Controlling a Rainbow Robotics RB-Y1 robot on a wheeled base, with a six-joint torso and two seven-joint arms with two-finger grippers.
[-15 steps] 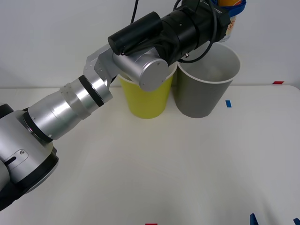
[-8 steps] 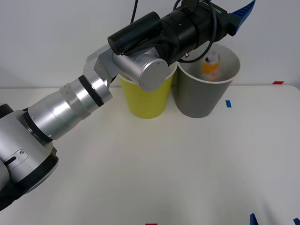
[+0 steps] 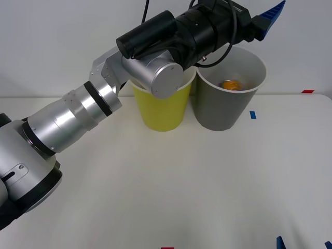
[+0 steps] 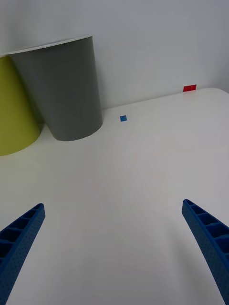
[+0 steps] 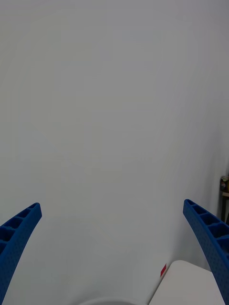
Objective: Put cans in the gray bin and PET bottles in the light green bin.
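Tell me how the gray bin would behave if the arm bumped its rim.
The gray bin is tall and narrows toward its base, so a rim bump would probably tip it rather than slide it. Holding just one can, it likely weighs little. The light green bin close beside it might stop a fall that way.

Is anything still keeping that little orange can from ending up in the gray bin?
Nothing visible does. The can already lies inside the gray bin. The left gripper hangs open above the bin's rim, and the right gripper is open too, low over the table.
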